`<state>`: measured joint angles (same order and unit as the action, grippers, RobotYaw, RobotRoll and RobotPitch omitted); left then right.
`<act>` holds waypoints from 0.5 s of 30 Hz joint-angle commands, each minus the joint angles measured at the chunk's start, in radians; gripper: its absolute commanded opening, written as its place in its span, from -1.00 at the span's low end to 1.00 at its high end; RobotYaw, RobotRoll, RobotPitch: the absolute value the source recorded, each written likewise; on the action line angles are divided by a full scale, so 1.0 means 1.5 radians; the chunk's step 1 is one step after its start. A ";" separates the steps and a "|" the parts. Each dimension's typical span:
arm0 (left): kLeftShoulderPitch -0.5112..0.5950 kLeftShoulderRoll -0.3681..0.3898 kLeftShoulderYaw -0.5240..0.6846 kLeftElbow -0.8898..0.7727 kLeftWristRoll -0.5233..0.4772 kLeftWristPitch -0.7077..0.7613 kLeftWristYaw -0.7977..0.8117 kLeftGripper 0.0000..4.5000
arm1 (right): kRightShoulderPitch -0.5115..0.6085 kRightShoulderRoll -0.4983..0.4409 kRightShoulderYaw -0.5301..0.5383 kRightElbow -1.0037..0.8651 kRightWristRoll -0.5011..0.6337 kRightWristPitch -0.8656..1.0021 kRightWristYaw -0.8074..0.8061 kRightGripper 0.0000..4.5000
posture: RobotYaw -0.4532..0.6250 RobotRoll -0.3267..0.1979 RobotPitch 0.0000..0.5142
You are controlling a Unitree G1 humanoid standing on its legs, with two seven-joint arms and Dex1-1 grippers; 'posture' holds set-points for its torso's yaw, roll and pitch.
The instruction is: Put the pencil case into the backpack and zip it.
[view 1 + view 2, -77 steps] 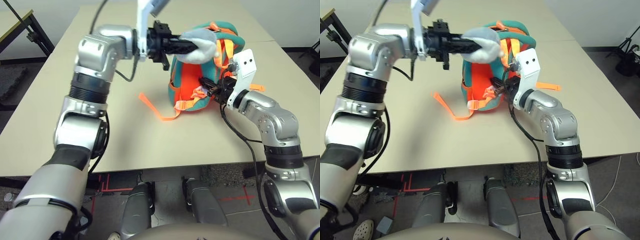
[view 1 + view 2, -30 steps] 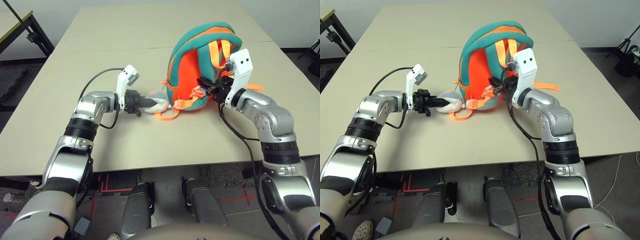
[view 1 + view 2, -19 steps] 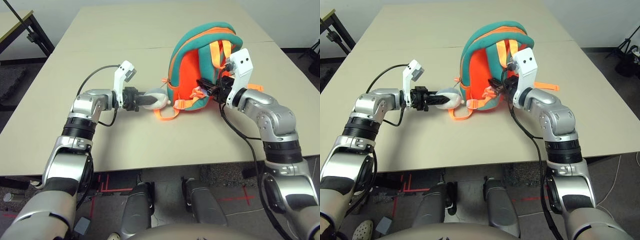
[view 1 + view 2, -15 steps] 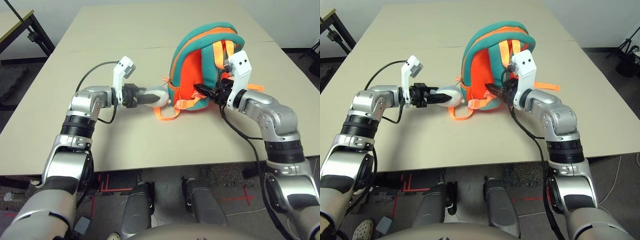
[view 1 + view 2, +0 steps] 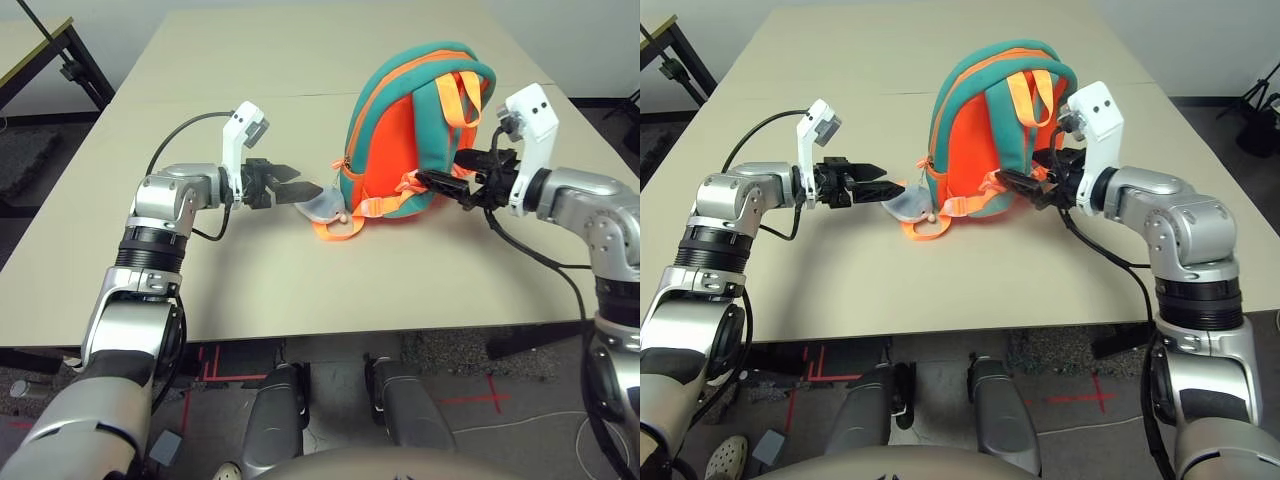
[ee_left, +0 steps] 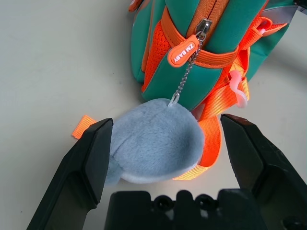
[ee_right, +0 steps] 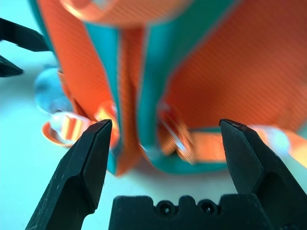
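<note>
On the robot's left side of the beige table [image 5: 250, 60], the left gripper [image 5: 296, 189] hangs just above the surface with its two black fingers spread wide and holding nothing, pointing toward the backpack. Just past its fingertips lies the grey-white plush piece [image 5: 322, 206], resting on the table at the foot of the backpack; the left wrist view shows it sitting between the spread fingers without either one pressing on it, hung by a small bead chain from an orange zipper pull [image 6: 183, 50]. Next to it, the backpack [image 5: 410, 130] stands upright near the table's middle, orange body with teal edging, its orange shoulder straps facing the robot and looping down to buckles at the base, and a loose orange strap [image 5: 338, 228] curled on the table in front. To the right, the right gripper [image 5: 437, 182] also stands wide open and empty, its tips just beside the backpack's lower edge near the strap buckles.
</note>
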<state>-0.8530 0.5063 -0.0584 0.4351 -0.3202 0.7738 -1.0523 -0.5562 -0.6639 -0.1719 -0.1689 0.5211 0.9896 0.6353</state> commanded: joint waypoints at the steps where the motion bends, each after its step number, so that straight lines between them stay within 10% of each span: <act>1: 0.003 0.006 0.005 -0.014 -0.006 0.006 0.004 1.00 | 0.027 -0.016 -0.044 -0.016 0.007 0.007 -0.019 0.97 | -0.52 0.25 -0.47; 15: 0.060 0.046 0.084 -0.063 -0.038 0.023 0.056 1.00 | 0.099 -0.006 -0.156 0.063 -0.021 -0.094 -0.102 0.97 | -0.51 0.25 -0.44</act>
<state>-0.7830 0.5628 0.0525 0.3643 -0.3631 0.7935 -0.9827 -0.4179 -0.6754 -0.3771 -0.0924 0.4905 0.8704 0.4876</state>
